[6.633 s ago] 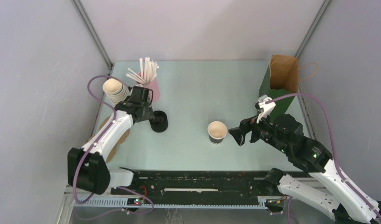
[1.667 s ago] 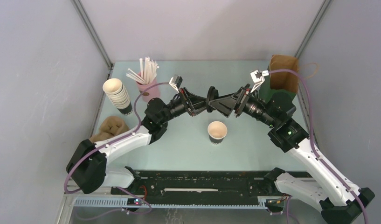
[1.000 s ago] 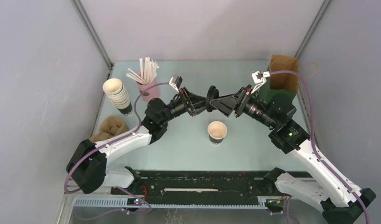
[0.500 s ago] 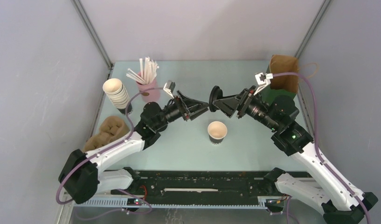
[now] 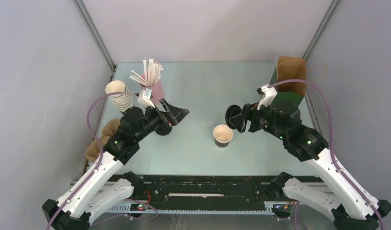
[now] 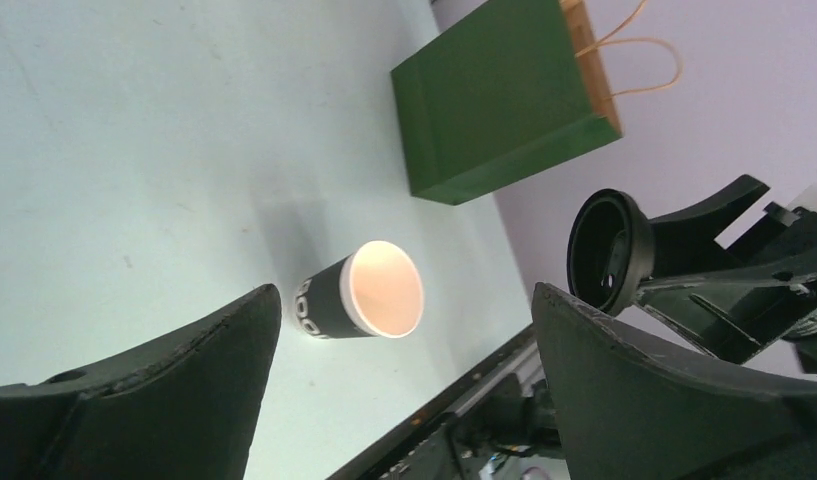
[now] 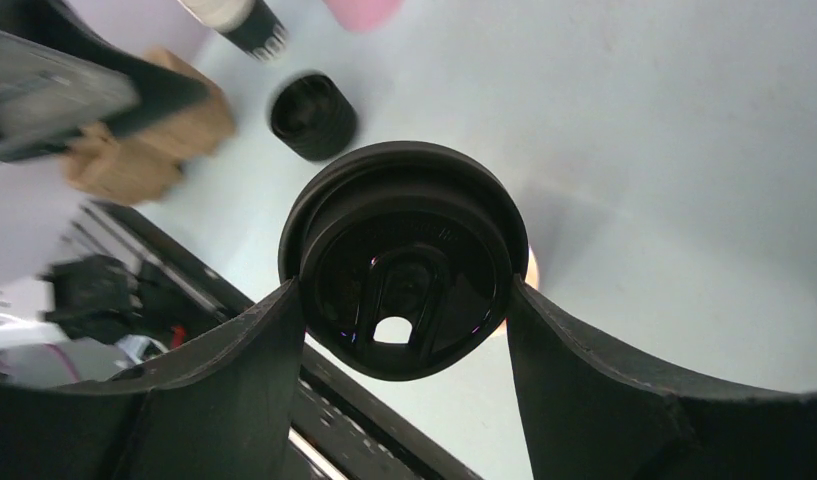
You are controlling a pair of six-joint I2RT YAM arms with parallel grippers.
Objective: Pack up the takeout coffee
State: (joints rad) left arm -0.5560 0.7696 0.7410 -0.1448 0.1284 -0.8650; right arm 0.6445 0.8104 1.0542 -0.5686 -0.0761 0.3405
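Observation:
The takeout coffee cup (image 5: 223, 136), small, dark, cream inside, stands upright and lidless mid-table; the left wrist view shows it (image 6: 359, 295) between my open fingers, well ahead of them. My right gripper (image 5: 236, 118) is shut on a round black lid (image 5: 233, 117), held on edge just above and right of the cup. In the right wrist view the lid (image 7: 404, 260) fills the gap of that gripper (image 7: 404, 290), pinched at its rim. My left gripper (image 5: 180, 117) hangs open and empty left of the cup. The green and brown paper bag (image 5: 291, 74) stands at the back right.
A squat stack of black lids (image 5: 163, 128) sits under my left gripper. A stack of lidless cups (image 5: 119, 96) and a pink holder of white stirrers (image 5: 152, 81) stand at the back left. Brown cardboard sleeves (image 5: 102, 139) lie at the left edge.
My left gripper opened, let go of the lid and drew back to the left. My right gripper kept the lid and carried it down toward the cup.

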